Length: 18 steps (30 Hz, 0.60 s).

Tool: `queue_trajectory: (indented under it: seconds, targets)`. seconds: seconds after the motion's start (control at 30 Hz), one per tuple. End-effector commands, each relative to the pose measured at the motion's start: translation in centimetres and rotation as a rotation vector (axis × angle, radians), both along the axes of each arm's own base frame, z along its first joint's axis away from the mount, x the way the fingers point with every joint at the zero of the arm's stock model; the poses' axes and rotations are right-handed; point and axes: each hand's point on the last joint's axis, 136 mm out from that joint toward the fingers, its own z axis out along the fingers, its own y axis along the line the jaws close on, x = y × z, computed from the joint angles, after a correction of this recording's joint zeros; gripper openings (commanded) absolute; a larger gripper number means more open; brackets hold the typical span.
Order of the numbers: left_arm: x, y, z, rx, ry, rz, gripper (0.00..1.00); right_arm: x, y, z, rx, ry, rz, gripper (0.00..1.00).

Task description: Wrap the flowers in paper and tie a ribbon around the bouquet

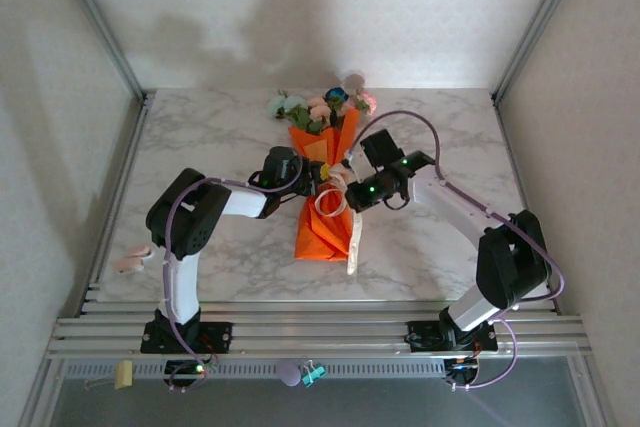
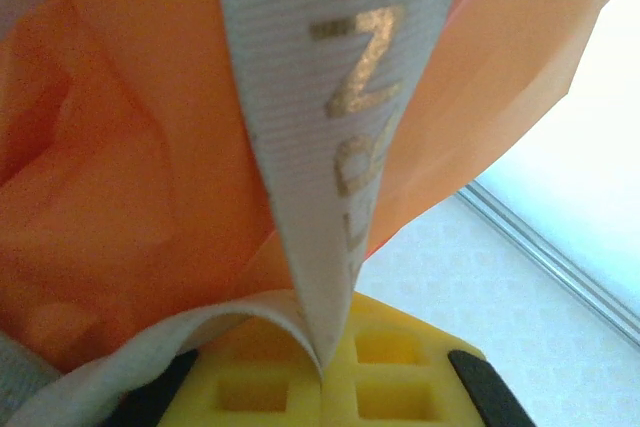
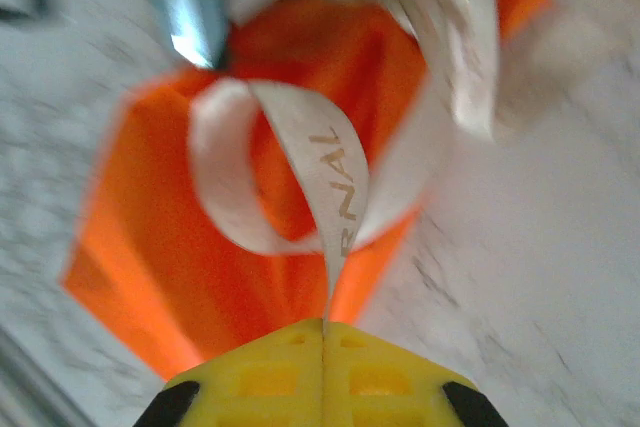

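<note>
Found the bouquet (image 1: 325, 232) lying midway on the tabletop (image 1: 450, 137), blooms (image 1: 325, 105) toward the far edge, with left hand (image 2: 322, 377) and right hand (image 3: 325, 347) each pinched shut on a stretch of the ribbon (image 3: 335, 172) looped loosely at its waist. Risked, most likely, slipping the limp strip from one pinch under an uneven pull, or dragging the light paper (image 2: 130, 197) cone sideways and loosening the wrap
</note>
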Motion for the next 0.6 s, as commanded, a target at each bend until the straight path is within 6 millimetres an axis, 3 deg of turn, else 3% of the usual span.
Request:
queue_trajectory:
  seconds: [0.0, 0.1, 0.33, 0.43, 0.47, 0.5, 0.57]
  targets:
    - [0.5, 0.1, -0.4, 0.023, -0.001, -0.011, 0.0, -0.3, -2.6, -1.7, -0.101, -0.032, -0.045, 0.08]
    - [0.4, 0.1, -0.4, 0.025, -0.001, -0.015, 0.0, -0.9, -1.8, -1.0, -0.048, -0.066, 0.024, 0.34]
    - [0.2, 0.2, -0.4, 0.028, 0.001, -0.019, 0.0, -1.0, -1.7, 1.6, -0.007, -0.409, 0.244, 0.55]
    - [0.3, 0.1, -0.5, 0.03, 0.0, -0.02, 0.0, -2.7, -0.8, 2.0, -0.012, -0.696, 0.506, 0.69]
    - [0.3, 0.1, -0.5, 0.032, 0.001, -0.022, 0.0, -3.4, -0.3, 2.0, -0.03, -0.801, 0.626, 0.84]
    - [0.3, 0.1, -0.5, 0.032, 0.002, -0.022, 0.0, -3.5, -0.2, 1.6, -0.065, -0.8, 0.698, 0.99]
    - [0.4, 0.0, -0.5, 0.034, 0.001, -0.024, 0.0, -3.1, 0.1, 1.2, -0.134, -0.814, 0.768, 0.99]
